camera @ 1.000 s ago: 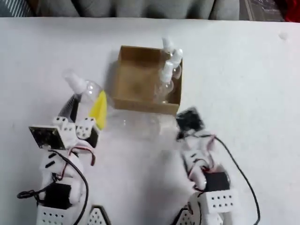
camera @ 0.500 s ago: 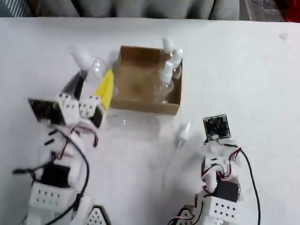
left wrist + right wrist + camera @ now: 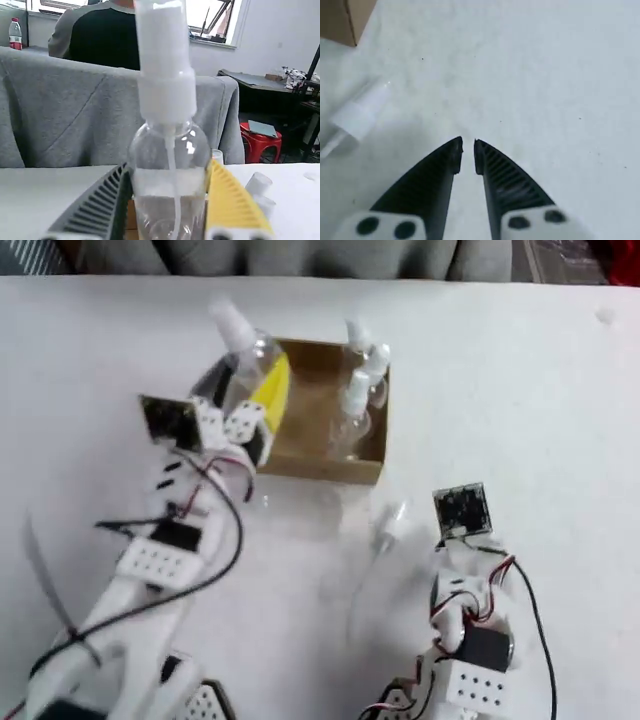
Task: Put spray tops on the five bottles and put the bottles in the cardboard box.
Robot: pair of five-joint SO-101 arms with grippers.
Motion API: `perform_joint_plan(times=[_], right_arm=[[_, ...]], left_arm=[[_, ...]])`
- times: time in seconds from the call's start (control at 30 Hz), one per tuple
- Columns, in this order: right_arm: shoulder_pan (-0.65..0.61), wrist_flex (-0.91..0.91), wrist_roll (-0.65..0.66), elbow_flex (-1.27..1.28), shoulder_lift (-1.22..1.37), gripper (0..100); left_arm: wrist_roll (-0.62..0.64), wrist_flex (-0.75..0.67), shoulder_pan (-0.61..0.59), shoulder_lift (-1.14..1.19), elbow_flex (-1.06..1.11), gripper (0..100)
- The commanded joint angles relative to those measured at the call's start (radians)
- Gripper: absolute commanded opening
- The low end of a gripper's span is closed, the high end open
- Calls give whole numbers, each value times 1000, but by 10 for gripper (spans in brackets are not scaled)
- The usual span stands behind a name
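My left gripper [image 3: 243, 388] is shut on a clear bottle [image 3: 238, 362] that has a white spray top [image 3: 228, 320], held over the left edge of the cardboard box [image 3: 300, 430]. The left wrist view shows that bottle [image 3: 167, 160] upright between the grey and yellow fingers, spray top [image 3: 165, 60] on it. Several capped bottles [image 3: 358, 400] stand along the box's right side. A loose spray top [image 3: 392, 522] lies on the table in front of the box. My right gripper [image 3: 468, 150] is shut and holds nothing, just beside that spray top [image 3: 354, 119].
The right arm [image 3: 465, 590] sits low at the front right, its camera board near the loose spray top. A corner of the box [image 3: 342, 17] shows in the right wrist view. A grey-covered sofa [image 3: 60, 115] stands behind the white table [image 3: 540, 390].
My left gripper has carried the capped bottle from the table left of the box up and rightward over the box's left edge. The right arm drew back a second ago and has since kept still.
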Motion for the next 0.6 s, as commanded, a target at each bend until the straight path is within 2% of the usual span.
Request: perform_joint_plan(times=[0.0, 0.23, 0.57], right_arm=[[13, 4, 6, 12, -12, 17], [13, 4, 6, 12, -10, 17], [13, 4, 43, 12, -10, 17]], left_arm=[[-12, -149, 8, 194, -158, 23], [-14, -157, -5, 501, -365, 23], [-14, -158, -21, 786, -560, 23]])
